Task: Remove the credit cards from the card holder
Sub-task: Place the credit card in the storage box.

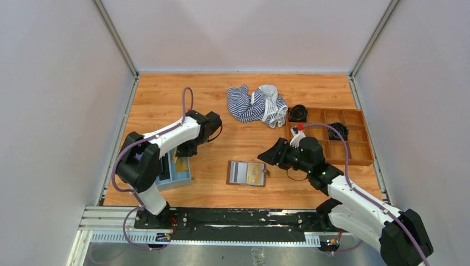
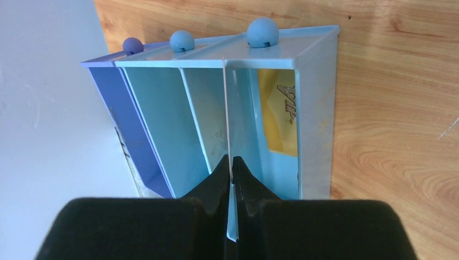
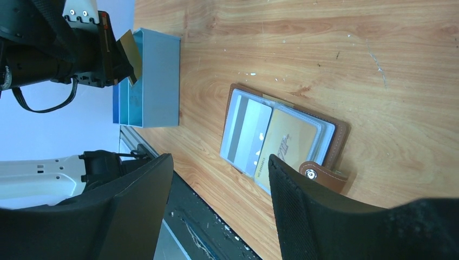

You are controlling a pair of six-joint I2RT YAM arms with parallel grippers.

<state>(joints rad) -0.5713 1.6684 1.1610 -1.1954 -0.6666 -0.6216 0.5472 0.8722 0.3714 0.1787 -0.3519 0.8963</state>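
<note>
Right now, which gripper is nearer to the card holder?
Right. The right gripper hangs open just right of the card holder; the left gripper is farther off to its left, shut over the blue tray.

Striped cloth (image 1: 256,104) beside brown compartment box (image 1: 349,163); light-blue tray (image 1: 183,176) at left of wooden table (image 1: 166,94)

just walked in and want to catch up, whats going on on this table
The robot is emptying a card holder that lies open on the table. The left gripper is shut over the blue tray, its fingers holding a card. A gold card leans in the tray's end compartment. The right gripper hangs open near the holder, holding nothing. A grey card and a second gold card sit in the holder, so the job is not done.
</note>
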